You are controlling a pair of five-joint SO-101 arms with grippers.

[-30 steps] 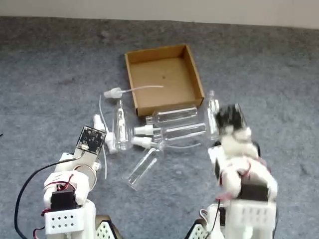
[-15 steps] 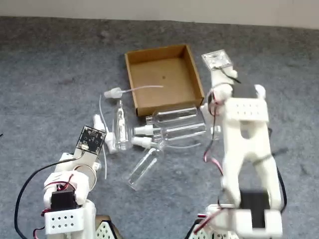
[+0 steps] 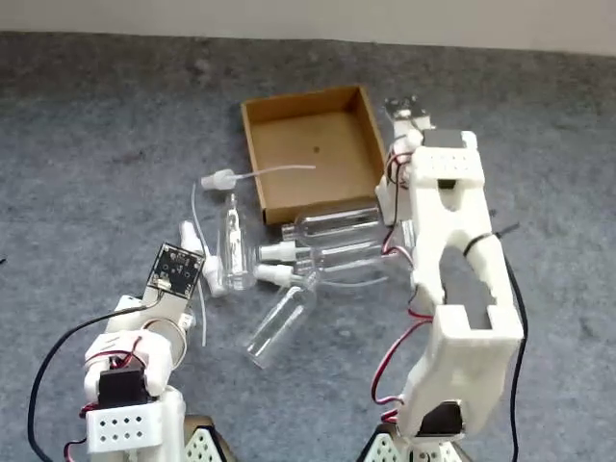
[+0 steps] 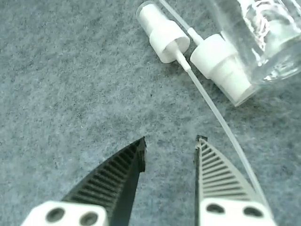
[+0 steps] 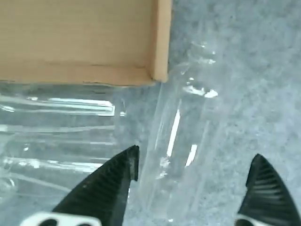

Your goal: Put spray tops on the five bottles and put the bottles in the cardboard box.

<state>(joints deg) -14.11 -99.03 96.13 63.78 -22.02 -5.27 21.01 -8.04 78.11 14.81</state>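
Observation:
The cardboard box (image 3: pixel 313 149) lies open and holds nothing. Beside its near right corner (image 5: pixel 160 70) lies a clear bottle (image 5: pixel 181 136) without a top, and my right gripper (image 5: pixel 195 155) stands open astride it. The right arm (image 3: pixel 452 221) stretches over that spot. Three more clear bottles (image 3: pixel 337 223) (image 3: pixel 351 255) (image 3: pixel 279 318) lie in front of the box with just two white tops near their necks, and another bottle (image 3: pixel 233 245) lies to their left. My left gripper (image 4: pixel 170 140) is open above the carpet, just short of two loose spray tops.
A loose spray top (image 3: pixel 219 180) with a long tube lies left of the box, its tube reaching over the box wall. Grey carpet (image 3: pixel 115 144) covers the table. The left arm (image 3: pixel 135 356) is folded at the front left.
The right arm has swung out from its folded pose at the front and stretched to the box's right side, over the bottle there. The left arm has kept still.

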